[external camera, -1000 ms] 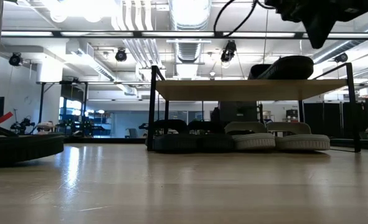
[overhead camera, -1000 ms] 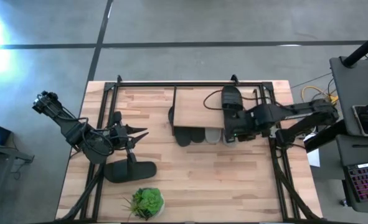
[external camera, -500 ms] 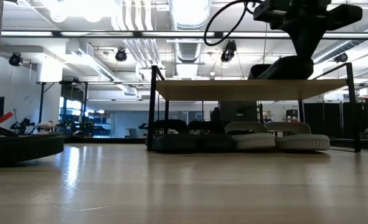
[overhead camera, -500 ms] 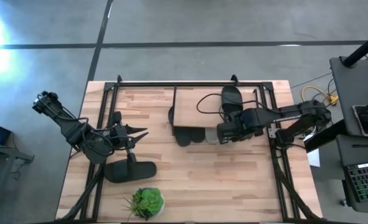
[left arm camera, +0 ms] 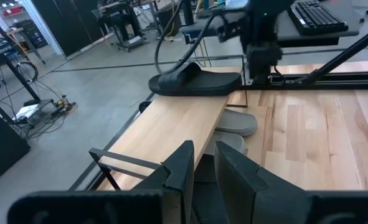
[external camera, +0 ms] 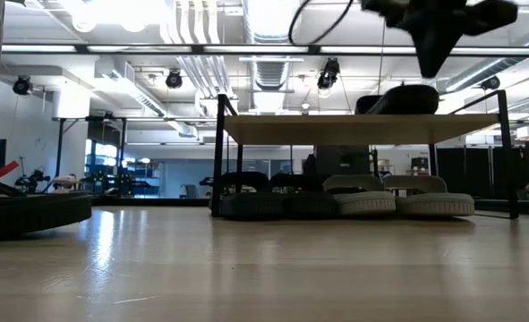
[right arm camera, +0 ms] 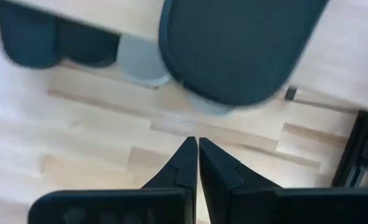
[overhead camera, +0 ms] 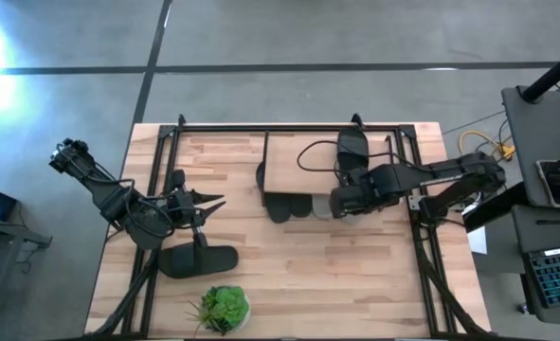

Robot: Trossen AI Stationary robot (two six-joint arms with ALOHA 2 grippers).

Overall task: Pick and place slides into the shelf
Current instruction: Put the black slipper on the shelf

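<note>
1. Four slides are sitting under the shelf (overhead camera: 303,163) near the table's (overhead camera: 355,275) far edge: two dark (external camera: 246,204), two light grey (external camera: 364,202).
2. One black slide (overhead camera: 352,149) is lying on the shelf's top board.
3. One black slide (overhead camera: 200,260) is lying near the table's front left corner, beside one plant (overhead camera: 223,308).
4. Right gripper (overhead camera: 338,202) is hovering at the shelf's front edge, jaws together and empty.
5. Left gripper (overhead camera: 213,201) is hanging by the table's left edge, jaws slightly apart.

The right end effector (right arm camera: 197,155) was held closed above the worktop (right arm camera: 78,143), near a black slide (right arm camera: 240,46) (overhanging the shelf (right arm camera: 333,68)).
</note>
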